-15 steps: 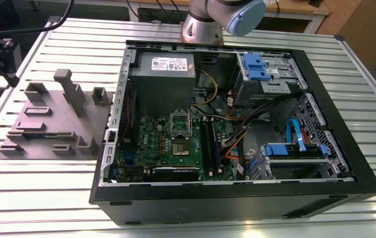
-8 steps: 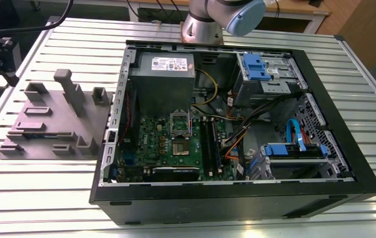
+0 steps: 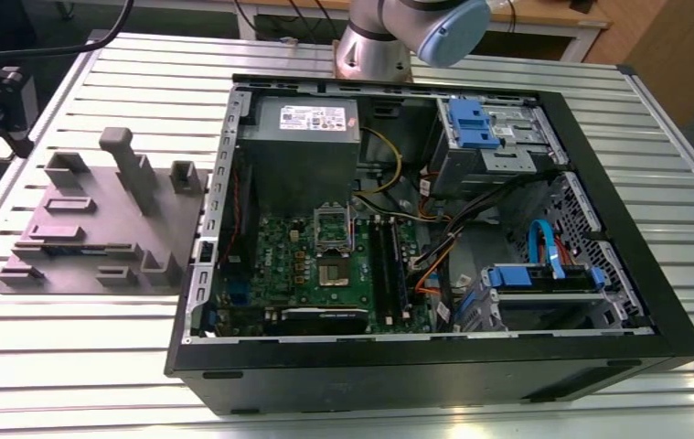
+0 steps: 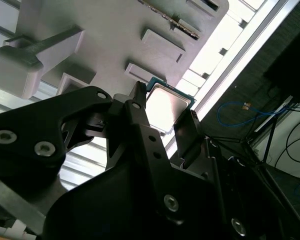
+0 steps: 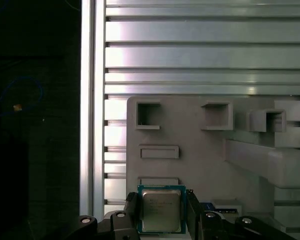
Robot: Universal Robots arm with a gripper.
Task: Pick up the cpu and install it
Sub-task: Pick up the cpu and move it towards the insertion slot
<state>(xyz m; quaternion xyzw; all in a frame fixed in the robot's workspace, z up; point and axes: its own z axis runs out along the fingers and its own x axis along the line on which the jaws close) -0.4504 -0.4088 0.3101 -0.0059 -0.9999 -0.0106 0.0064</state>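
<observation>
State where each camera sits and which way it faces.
Exterior view: off the arm, high, looking down on the open computer case and grey block; the arm shows behind the case.
First wrist view: on the arm, facing along the gripper at the cpu, grey block and slatted table.
Second wrist view: on the arm, looking obliquely past the gripper at the cpu.
Shared: both wrist views show gripper and cpu; all three show the grey block.

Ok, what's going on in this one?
The arm's gripper has the cpu between its jaws, one on each side, over the grey block with posts on the slatted table. Beside that block the open computer case waits, and its motherboard socket looks unfilled.
</observation>
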